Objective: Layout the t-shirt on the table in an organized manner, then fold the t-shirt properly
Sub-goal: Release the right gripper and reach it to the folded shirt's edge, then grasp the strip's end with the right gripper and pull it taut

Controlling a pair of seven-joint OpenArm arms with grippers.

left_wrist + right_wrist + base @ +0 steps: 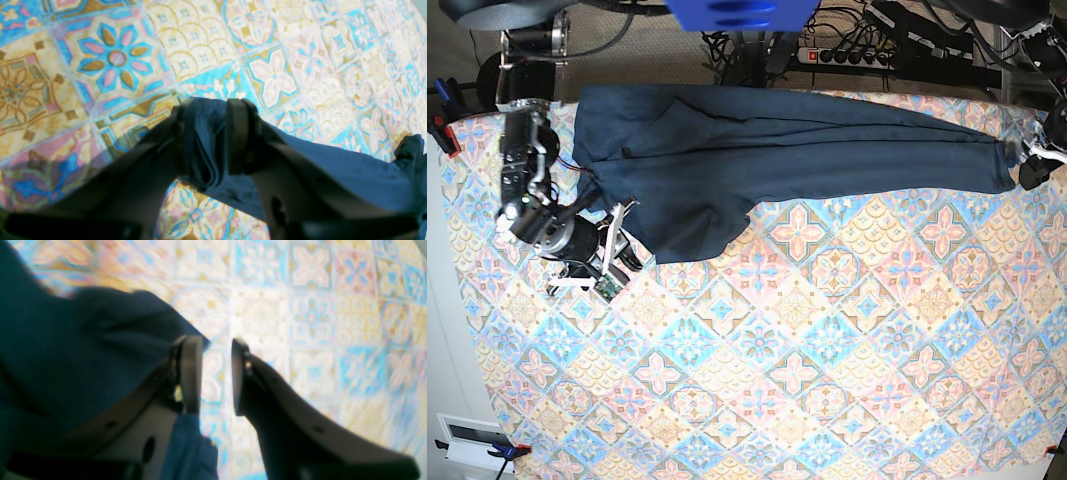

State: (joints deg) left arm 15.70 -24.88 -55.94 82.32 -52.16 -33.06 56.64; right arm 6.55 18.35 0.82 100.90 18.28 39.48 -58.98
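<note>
The dark navy t-shirt [777, 150] lies stretched in a long band along the far edge of the table [827, 380], with a flap hanging toward the near left. My left gripper [1032, 160] is at the shirt's right end. In the left wrist view its fingers [237, 133] stand apart, and a folded bunch of the t-shirt [333, 166] lies slack below them. My right gripper [627, 245] sits by the shirt's left flap. It is open [217, 343] with only tablecloth between the fingers, and the t-shirt [66, 340] lies just to its left.
A power strip and cables [867, 50] run behind the far edge. A blue part [727, 12] hangs above the table's far middle. Black clamps [447, 130] grip the left corner. A white box [472, 440] stands off the near left corner.
</note>
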